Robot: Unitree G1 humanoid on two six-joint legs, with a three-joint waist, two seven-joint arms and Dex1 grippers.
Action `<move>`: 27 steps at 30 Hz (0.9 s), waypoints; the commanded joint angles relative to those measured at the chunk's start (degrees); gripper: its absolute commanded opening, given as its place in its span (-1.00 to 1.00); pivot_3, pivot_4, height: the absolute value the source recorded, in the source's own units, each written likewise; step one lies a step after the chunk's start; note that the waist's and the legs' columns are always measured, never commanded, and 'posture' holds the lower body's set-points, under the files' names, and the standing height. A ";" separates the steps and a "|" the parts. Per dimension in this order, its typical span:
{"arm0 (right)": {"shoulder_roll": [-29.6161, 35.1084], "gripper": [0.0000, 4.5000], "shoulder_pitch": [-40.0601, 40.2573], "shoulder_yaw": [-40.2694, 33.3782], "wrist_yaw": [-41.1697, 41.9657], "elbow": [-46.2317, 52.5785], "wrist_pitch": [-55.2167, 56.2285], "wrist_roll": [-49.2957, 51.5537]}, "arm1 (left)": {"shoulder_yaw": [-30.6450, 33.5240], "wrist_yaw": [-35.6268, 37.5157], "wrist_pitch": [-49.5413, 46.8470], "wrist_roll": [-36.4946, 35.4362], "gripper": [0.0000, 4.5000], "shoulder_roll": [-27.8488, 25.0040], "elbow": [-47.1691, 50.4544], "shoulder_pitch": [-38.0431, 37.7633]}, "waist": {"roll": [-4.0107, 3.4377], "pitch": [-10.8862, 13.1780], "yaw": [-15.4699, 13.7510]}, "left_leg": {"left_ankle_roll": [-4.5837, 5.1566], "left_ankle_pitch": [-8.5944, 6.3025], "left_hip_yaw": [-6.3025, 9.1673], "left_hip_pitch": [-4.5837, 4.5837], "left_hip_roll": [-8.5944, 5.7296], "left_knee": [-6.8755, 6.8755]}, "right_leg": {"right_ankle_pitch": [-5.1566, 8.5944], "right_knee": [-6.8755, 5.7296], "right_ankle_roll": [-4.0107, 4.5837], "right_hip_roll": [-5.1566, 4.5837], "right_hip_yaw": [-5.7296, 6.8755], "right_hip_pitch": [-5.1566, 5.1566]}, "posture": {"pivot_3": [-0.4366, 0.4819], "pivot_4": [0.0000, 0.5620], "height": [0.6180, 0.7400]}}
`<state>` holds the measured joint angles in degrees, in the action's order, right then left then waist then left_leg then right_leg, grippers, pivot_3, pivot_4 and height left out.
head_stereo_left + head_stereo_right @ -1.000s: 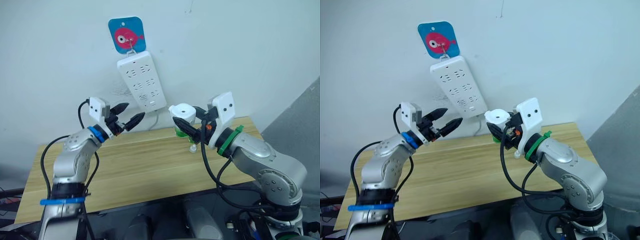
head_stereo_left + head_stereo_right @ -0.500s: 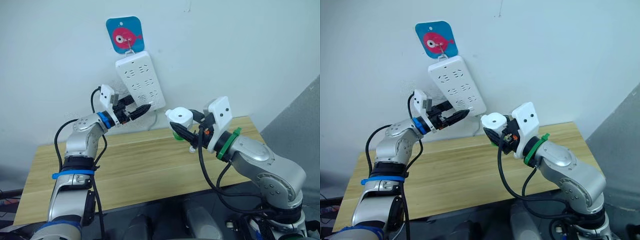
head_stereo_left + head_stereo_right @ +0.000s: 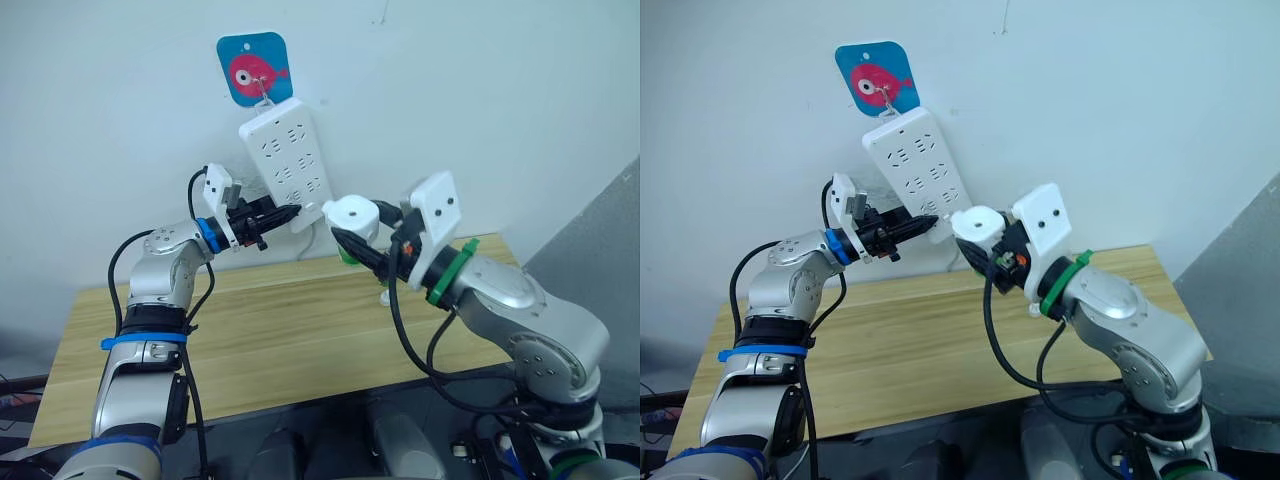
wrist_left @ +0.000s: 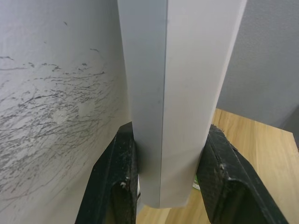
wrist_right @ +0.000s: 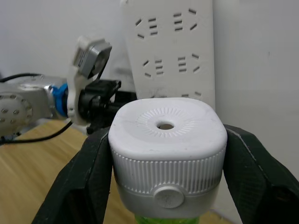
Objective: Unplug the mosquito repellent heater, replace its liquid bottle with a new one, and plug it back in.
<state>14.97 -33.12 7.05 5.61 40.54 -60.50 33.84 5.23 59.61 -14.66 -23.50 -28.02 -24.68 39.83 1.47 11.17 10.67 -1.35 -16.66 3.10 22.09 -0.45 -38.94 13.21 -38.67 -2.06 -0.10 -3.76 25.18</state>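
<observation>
The mosquito repellent heater (image 3: 352, 215) is a white rounded unit with a green liquid bottle (image 3: 347, 257) under it. My right gripper (image 3: 365, 240) is shut on it, a black finger (image 5: 88, 177) on each side, and holds it in the air just right of the power strip's lower end. The long white power strip (image 3: 290, 160) hangs slanted on the wall. My left gripper (image 3: 285, 213) clasps its lower edge. In the left wrist view both fingers (image 4: 117, 182) press against the strip (image 4: 182, 93). The heater's prongs are hidden.
A blue hook plate with a pink fish (image 3: 253, 68) holds the strip on the white wall. Below stands a wooden table (image 3: 280, 330) with a small white object (image 3: 386, 297) near its back right. A grey panel (image 3: 600, 240) rises at the right.
My left gripper reached up to the strip's lower end and closed on it. My right gripper carried the heater up and left, closer to the strip.
</observation>
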 commanded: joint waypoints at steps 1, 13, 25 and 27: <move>-2.64 0.30 -3.56 1.21 -2.37 -3.41 1.62 -3.62 | -0.94 1.20 -1.15 -0.56 -0.42 -0.07 5.00 -0.54 | 0.00 0.00 -0.06 | 0.00 0.00 0.03 0.00 0.00 0.00 | 0.00 0.01 0.00 -0.02 0.02 -0.01 | -0.49 -0.45 1.00; -6.94 0.30 -4.89 2.75 -2.33 -9.51 3.70 -9.54 | -0.65 0.80 -3.41 -0.87 -0.42 0.23 7.77 -1.72 | -0.01 -0.01 -0.30 | -0.02 0.01 0.12 0.52 -0.08 0.00 | -0.01 -0.01 0.01 -0.21 0.12 0.43 | -0.46 -0.47 1.00; -11.47 0.30 -5.41 2.20 -1.78 -11.87 4.43 -10.97 | -0.51 0.82 -3.37 -0.84 -0.42 0.30 8.19 -2.24 | 0.00 -0.04 0.13 | -0.02 0.01 0.10 0.48 -0.08 -0.04 | -0.01 -0.17 0.02 -0.20 0.10 0.43 | -0.44 -0.48 1.00; -12.12 0.30 -5.52 1.75 -1.57 -11.63 3.27 -10.41 | -0.42 0.71 -3.19 -0.78 -0.42 0.32 8.15 -2.34 | 0.00 -0.05 0.23 | -0.03 0.02 0.10 0.45 -0.08 -0.05 | -0.02 -0.22 0.02 -0.20 0.10 0.43 | -0.43 -0.48 1.00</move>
<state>3.90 -36.67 9.88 3.57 27.34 -57.86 22.78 6.33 58.43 -18.39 -23.81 -28.08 -19.98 37.82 1.47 11.12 10.90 -1.38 -16.65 3.20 22.53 -0.53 -39.00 13.20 -38.91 -2.04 -0.31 -3.66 25.61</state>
